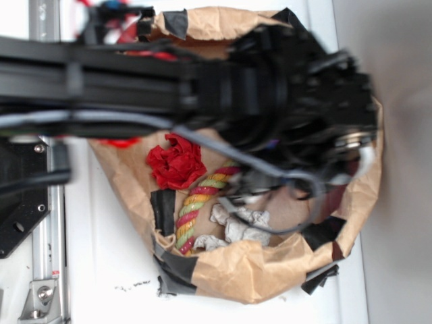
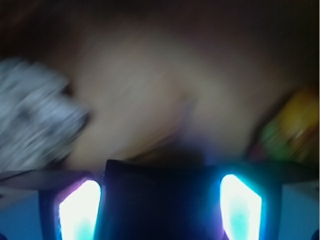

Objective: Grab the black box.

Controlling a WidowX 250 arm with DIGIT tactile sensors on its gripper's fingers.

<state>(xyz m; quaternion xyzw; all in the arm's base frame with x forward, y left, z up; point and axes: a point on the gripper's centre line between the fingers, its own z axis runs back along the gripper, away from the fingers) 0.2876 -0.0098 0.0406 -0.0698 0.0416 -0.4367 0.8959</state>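
In the wrist view the black box (image 2: 160, 210) fills the gap between my two glowing fingers (image 2: 80, 210), its top edge level with their tips. My gripper (image 2: 160, 185) is shut on it, above the brown paper floor of the bag. In the exterior view the gripper (image 1: 331, 135) is a blurred black mass over the right half of the brown paper bag (image 1: 250, 270), and the box itself is hidden under the arm.
Inside the bag lie a red paper wad (image 1: 175, 162), a coloured rope (image 1: 199, 202) and grey crumpled paper (image 1: 239, 226). Black tape patches (image 1: 163, 210) mark the bag rim. A metal rail (image 1: 47, 270) runs along the left.
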